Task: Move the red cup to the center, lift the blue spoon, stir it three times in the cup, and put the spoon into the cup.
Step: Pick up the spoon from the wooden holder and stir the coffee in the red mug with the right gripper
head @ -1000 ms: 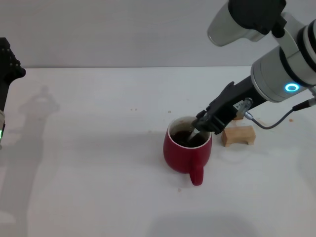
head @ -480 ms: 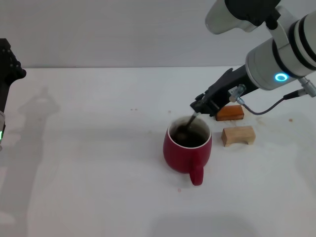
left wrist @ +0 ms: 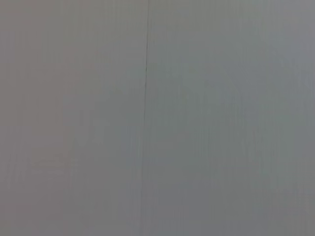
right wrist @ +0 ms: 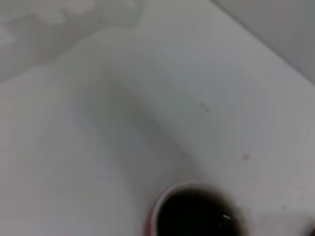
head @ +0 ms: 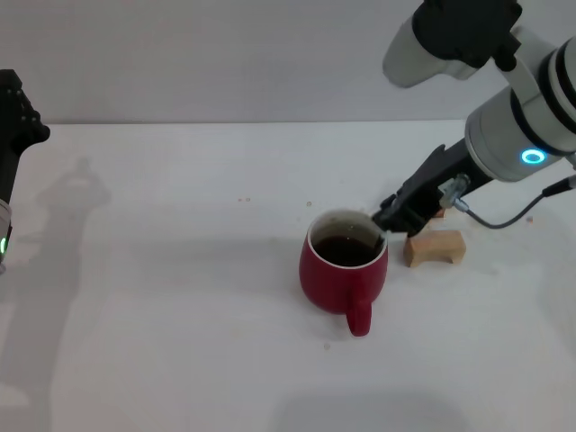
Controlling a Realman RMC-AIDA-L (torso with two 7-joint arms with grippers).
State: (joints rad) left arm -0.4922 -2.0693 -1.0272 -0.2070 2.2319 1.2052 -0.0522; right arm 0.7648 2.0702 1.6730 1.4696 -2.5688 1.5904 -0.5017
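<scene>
The red cup (head: pixel 342 274) stands near the middle of the table, its handle toward me and dark liquid inside. In the right wrist view, the red cup (right wrist: pixel 153 219) is seen from above with its white rim. My right gripper (head: pixel 387 225) hangs low over the cup's right rim, fingers together. Of the blue spoon (head: pixel 381 237), only a grey sliver shows under the fingertips at the rim; the rest is hidden. My left arm (head: pixel 13 126) is parked at the far left edge.
A tan wooden block (head: pixel 435 247) lies just right of the cup. An orange-brown block (head: pixel 439 213) behind it is mostly covered by my right gripper. White tabletop (head: pixel 162 270) stretches left of and in front of the cup.
My right gripper swung up and back over the cup's far rim, then came down to its right rim. The spoon's stem, earlier visible in the liquid, is now nearly hidden.
</scene>
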